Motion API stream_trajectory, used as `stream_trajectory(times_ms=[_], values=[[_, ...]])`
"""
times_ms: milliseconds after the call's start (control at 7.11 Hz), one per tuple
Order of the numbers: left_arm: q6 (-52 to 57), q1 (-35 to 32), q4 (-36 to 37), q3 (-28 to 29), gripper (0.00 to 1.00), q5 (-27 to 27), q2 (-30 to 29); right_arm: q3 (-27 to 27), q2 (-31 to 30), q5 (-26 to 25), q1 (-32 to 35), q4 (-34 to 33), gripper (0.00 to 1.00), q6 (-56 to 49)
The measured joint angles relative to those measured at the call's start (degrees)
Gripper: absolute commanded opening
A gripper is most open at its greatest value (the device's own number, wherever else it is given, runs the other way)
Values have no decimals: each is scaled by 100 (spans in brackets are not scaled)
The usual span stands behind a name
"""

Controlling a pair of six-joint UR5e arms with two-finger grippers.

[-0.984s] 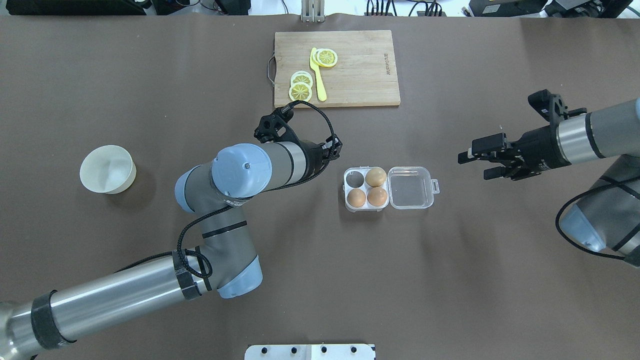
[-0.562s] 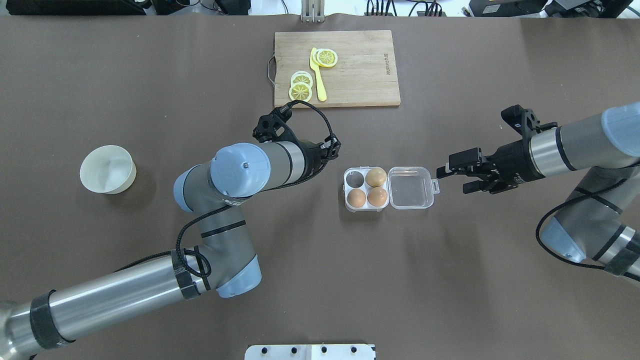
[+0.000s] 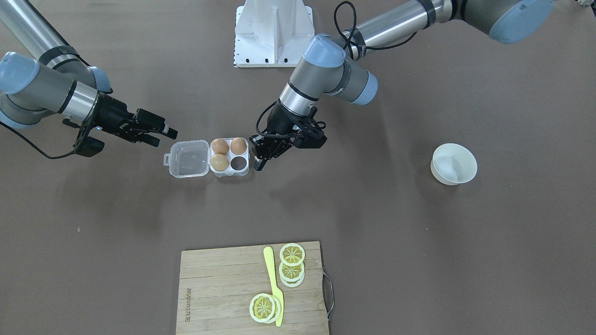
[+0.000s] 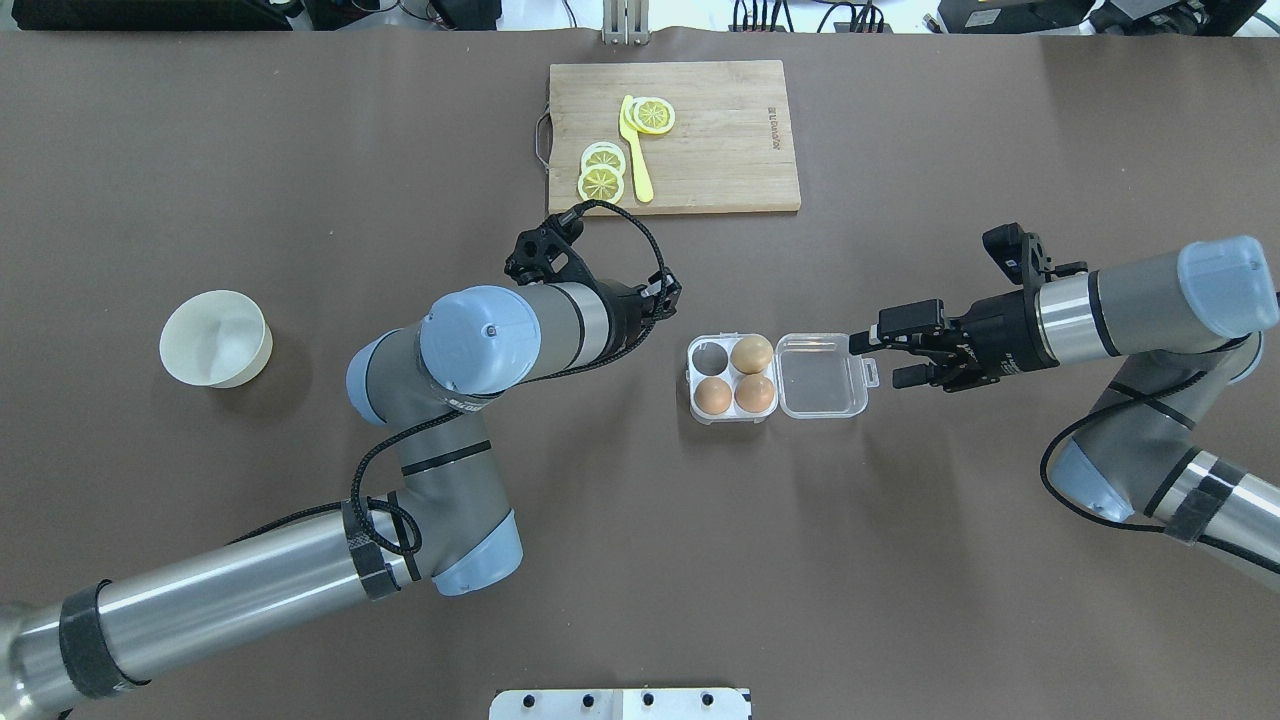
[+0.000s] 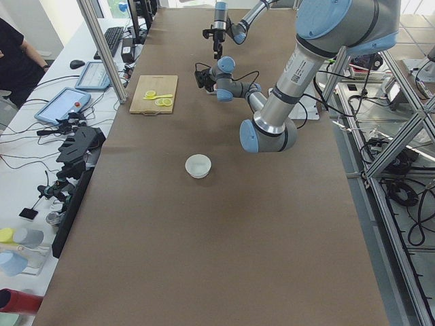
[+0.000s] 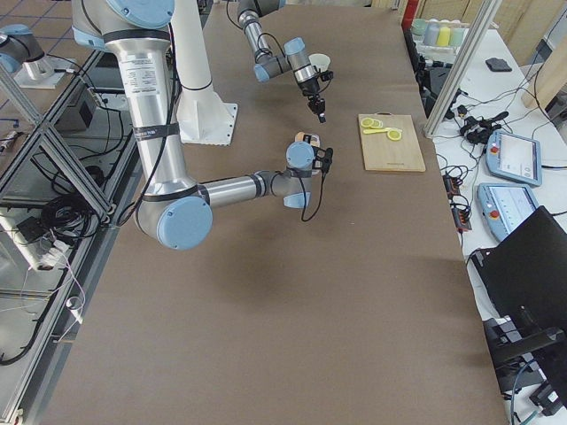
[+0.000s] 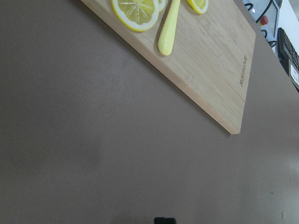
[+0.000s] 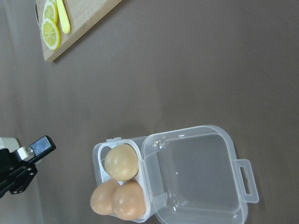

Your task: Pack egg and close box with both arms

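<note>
The box (image 4: 818, 376) lies mid-table with its clear lid (image 8: 196, 168) swung open toward my right arm. Two orange-brown eggs (image 4: 713, 396) (image 4: 755, 393) fill the near cells and a paler tan egg (image 4: 751, 353) fills a far one. I cannot tell which of the two is the egg. One far cell (image 4: 711, 357) is empty. My left gripper (image 3: 260, 159) points down just beside the box's left wall, shut and holding nothing. My right gripper (image 4: 882, 360) is open and slants downward, its fingertips at the lid's latch tab (image 4: 872, 372).
A wooden cutting board (image 4: 720, 150) with lemon slices and a yellow knife lies at the far centre. A white bowl (image 4: 215, 338) stands far left. The white base (image 4: 620, 703) is at the near edge. A person (image 5: 13, 54) sits beside the table's end.
My right arm has swept in from the right toward the box, bringing its open gripper up to the lid's tab. The left arm and the eggs have not moved.
</note>
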Motion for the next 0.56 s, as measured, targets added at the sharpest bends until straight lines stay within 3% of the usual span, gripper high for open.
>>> stream_trajectory(times_ms=[562], values=[[0, 2, 0, 1, 0, 0, 0, -302, 52, -12, 45, 201, 99, 31]])
